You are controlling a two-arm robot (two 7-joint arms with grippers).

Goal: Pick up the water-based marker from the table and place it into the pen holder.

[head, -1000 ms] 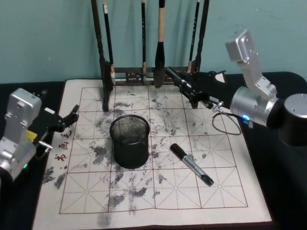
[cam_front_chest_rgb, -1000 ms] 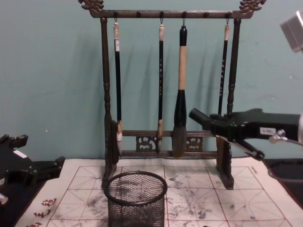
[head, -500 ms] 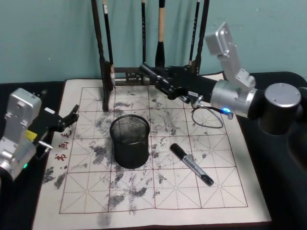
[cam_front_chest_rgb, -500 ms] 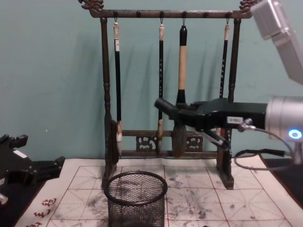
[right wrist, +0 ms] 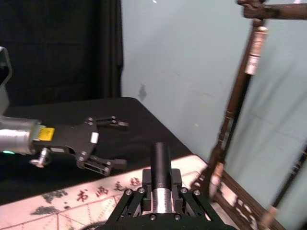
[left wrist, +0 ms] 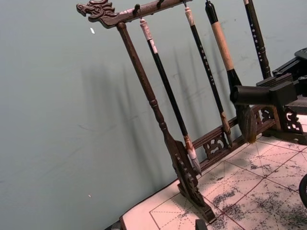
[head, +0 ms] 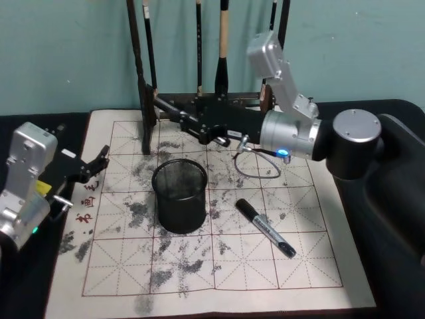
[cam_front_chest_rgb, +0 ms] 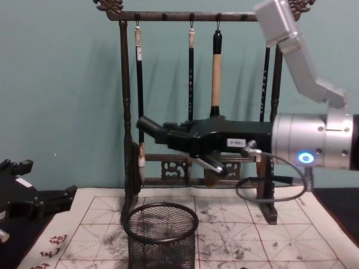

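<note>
While the black water-based marker lies flat on the ink-stained grid paper mat, just right of the round black wire-mesh pen holder, the right gripper hovers beyond the holder with jaws closed on another marker. At the mat's left edge, the left gripper sits open.

A black table carries a stained grid mat; on the mat stand a mesh holder and brush rack, and a marker lies flat.
</note>
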